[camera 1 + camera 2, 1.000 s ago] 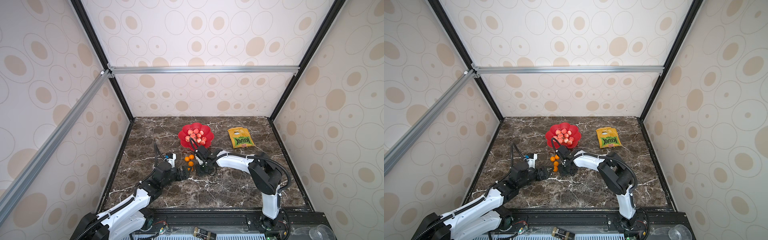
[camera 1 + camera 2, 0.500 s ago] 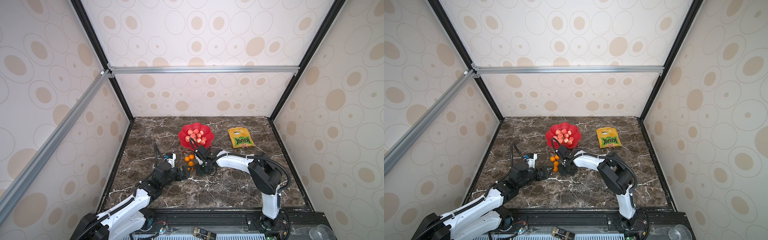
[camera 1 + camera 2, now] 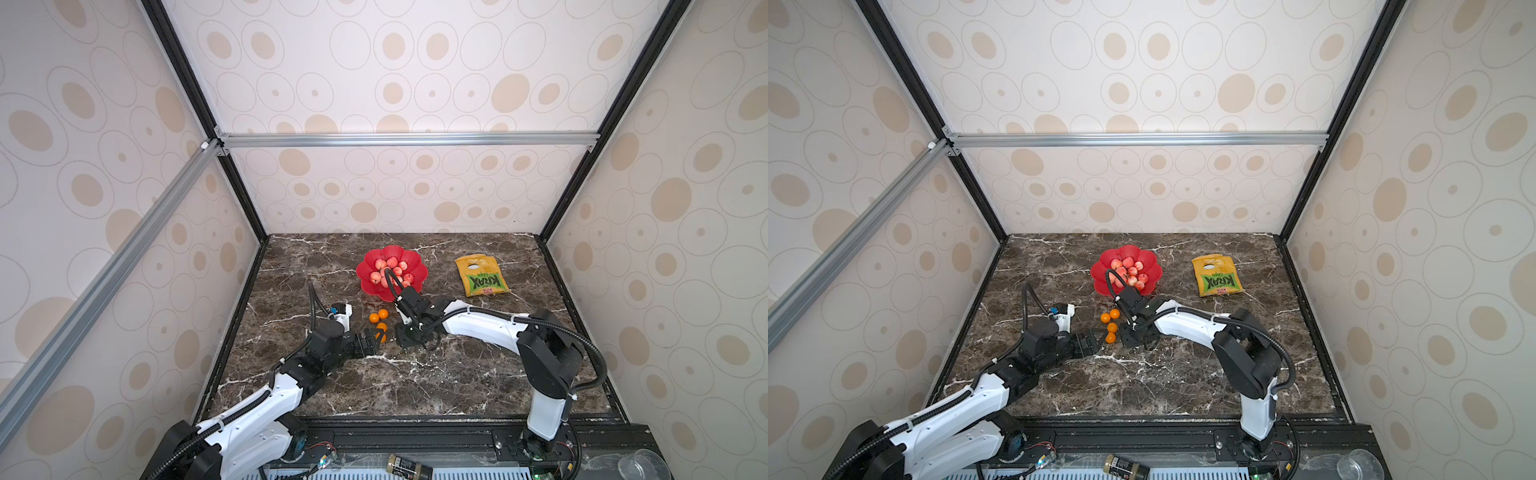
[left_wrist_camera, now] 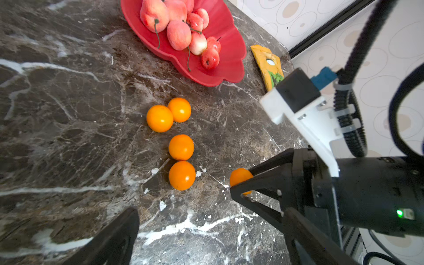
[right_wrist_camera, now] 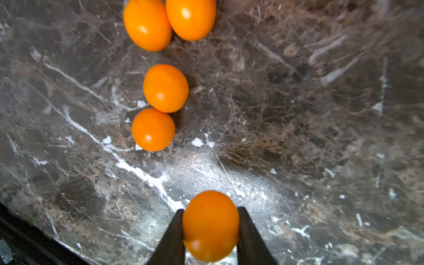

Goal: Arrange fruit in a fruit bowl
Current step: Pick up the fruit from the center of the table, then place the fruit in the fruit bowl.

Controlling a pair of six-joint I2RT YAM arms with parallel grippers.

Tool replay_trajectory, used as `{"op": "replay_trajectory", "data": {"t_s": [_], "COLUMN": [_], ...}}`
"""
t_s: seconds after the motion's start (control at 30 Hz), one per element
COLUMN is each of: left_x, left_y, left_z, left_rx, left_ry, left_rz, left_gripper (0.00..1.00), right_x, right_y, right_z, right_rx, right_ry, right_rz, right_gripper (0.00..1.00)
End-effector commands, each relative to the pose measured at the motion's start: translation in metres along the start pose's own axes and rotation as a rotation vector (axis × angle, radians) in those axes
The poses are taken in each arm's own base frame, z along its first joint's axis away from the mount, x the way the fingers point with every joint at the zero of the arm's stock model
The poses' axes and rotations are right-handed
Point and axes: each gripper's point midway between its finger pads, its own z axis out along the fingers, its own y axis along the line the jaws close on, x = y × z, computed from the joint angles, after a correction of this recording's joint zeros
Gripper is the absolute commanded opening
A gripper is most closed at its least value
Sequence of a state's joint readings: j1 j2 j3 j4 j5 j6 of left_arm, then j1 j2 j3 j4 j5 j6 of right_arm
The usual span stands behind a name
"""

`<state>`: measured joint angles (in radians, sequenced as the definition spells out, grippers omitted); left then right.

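The orange fruit [image 5: 210, 226] is down by the marble table [image 5: 321, 114], well short of the red fruit bowl [image 3: 417, 266]. Round and glossy, it could squirt out of an off-centre squeeze and roll away. The right gripper [image 5: 211, 212] is narrowly parted and clamps it on both sides. The left gripper is wide open.

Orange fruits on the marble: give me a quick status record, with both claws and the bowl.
held orange fruit: pinched in the right claw, one finger on each side
lift: cannot tell, it sits low over the table
loose orange fruits: four on the table
red bowl: holds pink-red fruits, no orange seen inside
left claw: open, empty, beside the nearest loose one
snack bag: flat, apart from the bowl
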<state>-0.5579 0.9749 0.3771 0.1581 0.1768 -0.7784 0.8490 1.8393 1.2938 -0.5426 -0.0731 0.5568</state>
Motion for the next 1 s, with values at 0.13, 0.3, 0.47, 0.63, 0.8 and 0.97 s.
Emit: {"op": "replay_trajectory", "data": {"t_s": [0.13,0.3,0.47,0.63,0.8,0.97], "left_x": [-0.044,-0.061,-0.075,-0.089,-0.103,-0.113], "left_y": [-0.02,-0.021,-0.019,-0.016,-0.009,-0.006], "left_z": [0.002,0.008,0.015,0.022,0.03,0.042], "left_rx": [0.048,0.053,0.052,0.065,0.063,0.048], "left_ry": [-0.091,-0.115,-0.126,-0.142,-0.152,-0.143], "left_rz": [0.018,0.014,0.015,0.008,-0.012,-0.014], "left_gripper": [0.98,0.98,0.98,0.98,0.98,0.98], "right_x": [-0.026,-0.048,-0.071,-0.095,-0.118,-0.14], "right_y": [-0.01,-0.019,-0.023,-0.025,-0.025,-0.024], "right_z": [-0.03,-0.039,-0.045,-0.044,-0.034,-0.022], "right_rx": [0.029,0.015,0.0,0.0,0.012,0.026], "right_ry": [-0.08,-0.118,-0.143,-0.155,-0.146,-0.14], "right_rz": [0.007,0.041,0.053,0.052,0.04,0.025], "right_gripper": [0.3,0.3,0.3,0.3,0.3,0.29]}}
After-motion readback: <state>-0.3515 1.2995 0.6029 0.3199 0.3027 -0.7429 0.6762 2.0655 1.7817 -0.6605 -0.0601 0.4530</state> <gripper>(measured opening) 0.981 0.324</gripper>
